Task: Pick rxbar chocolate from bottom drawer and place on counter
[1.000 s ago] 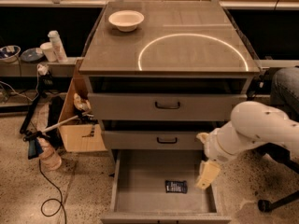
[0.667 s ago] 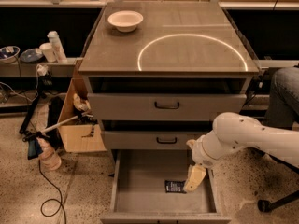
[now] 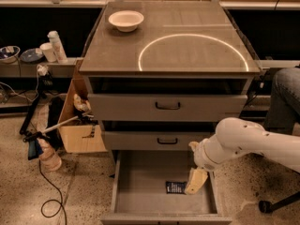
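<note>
The bottom drawer [image 3: 140, 191] is pulled open at the foot of the cabinet. The rxbar chocolate [image 3: 175, 187], a small dark bar, lies flat on its floor toward the right. My gripper [image 3: 195, 182] hangs from the white arm on the right and reaches down into the drawer, its cream fingers right beside the bar's right end. The counter [image 3: 117, 46] with the white circle outline is above.
A white bowl [image 3: 125, 20] sits at the counter's back left. Two closed drawer fronts with black handles [image 3: 168, 106] are above the open drawer. A cardboard box [image 3: 82, 125] and cables lie to the left. A seated person's leg [image 3: 286, 97] is at the right.
The arm has moved left and lowered the gripper into the drawer, from the right edge to beside the bar. The bar has not moved.
</note>
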`<state>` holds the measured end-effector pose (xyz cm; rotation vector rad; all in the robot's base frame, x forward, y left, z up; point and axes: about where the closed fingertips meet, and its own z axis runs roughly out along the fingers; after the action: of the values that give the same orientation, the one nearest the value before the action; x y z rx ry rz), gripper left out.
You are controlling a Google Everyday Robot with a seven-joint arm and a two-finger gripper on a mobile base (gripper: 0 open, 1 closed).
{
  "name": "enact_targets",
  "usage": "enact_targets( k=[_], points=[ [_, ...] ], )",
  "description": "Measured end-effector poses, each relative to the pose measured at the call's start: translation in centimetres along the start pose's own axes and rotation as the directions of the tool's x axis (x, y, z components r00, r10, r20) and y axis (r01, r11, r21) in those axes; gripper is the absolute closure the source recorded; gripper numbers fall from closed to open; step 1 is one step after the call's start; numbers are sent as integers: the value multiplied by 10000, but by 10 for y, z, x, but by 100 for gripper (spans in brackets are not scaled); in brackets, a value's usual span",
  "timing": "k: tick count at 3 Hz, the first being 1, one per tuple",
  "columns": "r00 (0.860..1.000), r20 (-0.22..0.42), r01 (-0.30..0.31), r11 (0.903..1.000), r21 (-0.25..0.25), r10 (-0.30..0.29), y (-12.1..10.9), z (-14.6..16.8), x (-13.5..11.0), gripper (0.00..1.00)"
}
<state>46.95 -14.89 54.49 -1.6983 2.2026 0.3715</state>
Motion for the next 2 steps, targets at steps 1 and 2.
enact_targets(
  k=[1, 2],
  points=[
    [9995, -286, -87, 9998, 166, 91, -2, 23, 10, 0],
    [9985, -526, -135, 9998, 152, 143, -8, 54, 18, 0]
  ],
)
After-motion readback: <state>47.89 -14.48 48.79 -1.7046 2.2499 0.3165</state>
